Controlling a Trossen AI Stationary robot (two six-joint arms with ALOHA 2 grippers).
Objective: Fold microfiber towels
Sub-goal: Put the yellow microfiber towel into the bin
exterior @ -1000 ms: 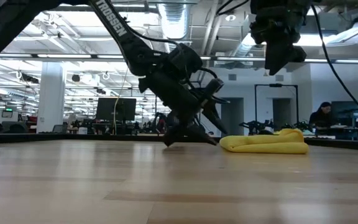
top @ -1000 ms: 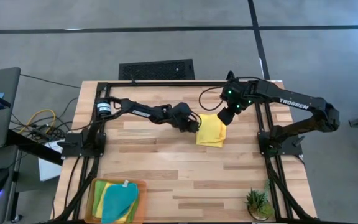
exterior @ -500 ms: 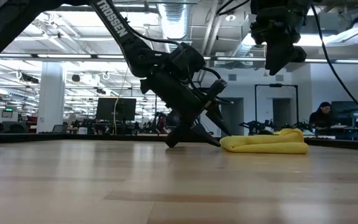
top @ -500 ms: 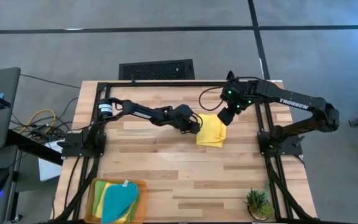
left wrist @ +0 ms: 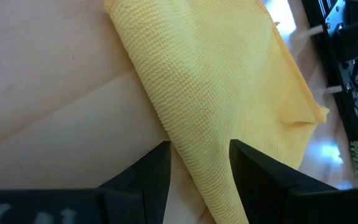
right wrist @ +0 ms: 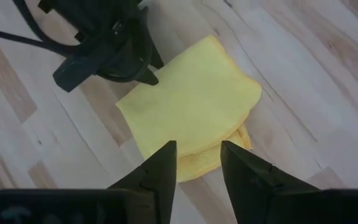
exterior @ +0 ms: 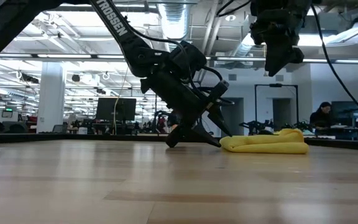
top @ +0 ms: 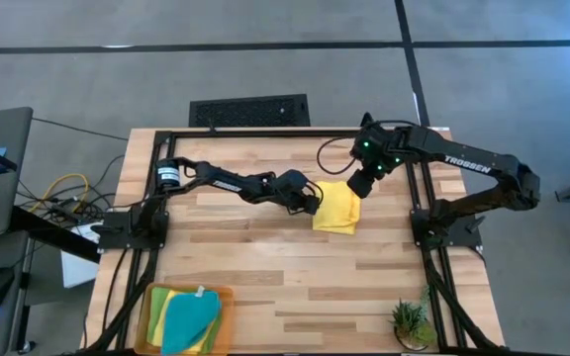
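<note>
Bright yellow waffle-textured towel [top: 337,209] on pale wood-grain table [top: 265,267]; dark arms.

Two robot arms over the counter [top: 265,277]; one folded yellow towel [top: 337,208] out on it, one orange tray [top: 228,295] of stacked towels [top: 188,318], one small potted plant [top: 411,322].

Two robot arms, both matte black and built from slim jointed segments. The right arm [top: 473,168] carries white capital lettering reading "TROSSEN" along its upper link, and small green lights glow near its wrist. The left arm [top: 226,181] has a round silver-faced joint near its base, and loose black cables loop along both arms. Each arm ends in a pincer with two flat, dark, tapering fingers [left wrist: 157,174]. Both bases are black brackets bolted to a black frame.
</note>
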